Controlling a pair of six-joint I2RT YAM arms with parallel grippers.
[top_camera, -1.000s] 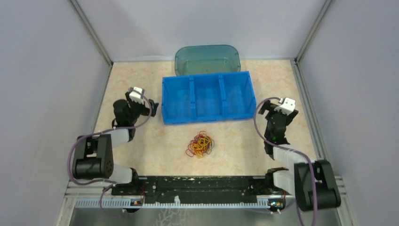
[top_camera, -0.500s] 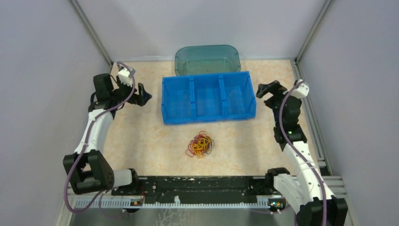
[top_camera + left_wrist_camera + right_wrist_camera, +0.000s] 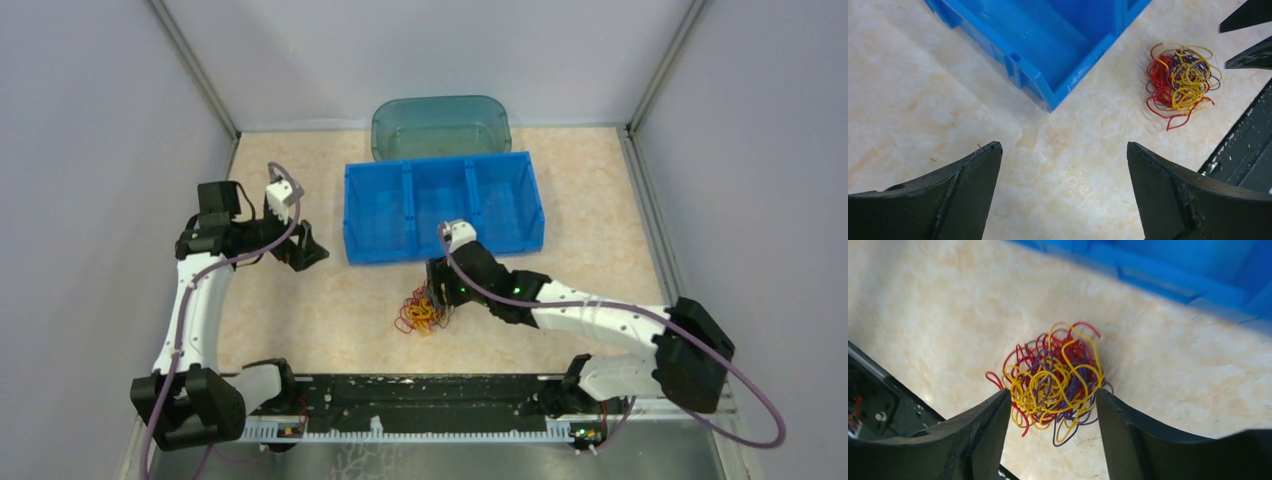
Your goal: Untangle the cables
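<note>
The cables [image 3: 418, 314] are a fist-sized clump of red, yellow and dark purple strands on the table, just in front of the blue bin. My right gripper [image 3: 437, 292] hangs over the clump's far side. In the right wrist view its jaws [image 3: 1053, 391] straddle the cables [image 3: 1055, 375], the tips above the strands, still apart. My left gripper [image 3: 305, 252] stands open left of the bin, over bare table [image 3: 1063, 145], with nothing between its fingers. The cables [image 3: 1180, 80] lie well off to its far right, next to the right gripper's fingertips [image 3: 1250, 56].
A blue three-compartment bin [image 3: 440, 160] sits behind the clump; its corner [image 3: 1048, 85] is close ahead of the left gripper. A teal tub [image 3: 440, 120] stands at the back wall. A black rail [image 3: 420, 390] runs along the near edge. Walls close in both sides.
The right arm swung from beside the bin's right end over to the clump, and its jaws narrowed above it. The left gripper moved up and nearer, still open.
</note>
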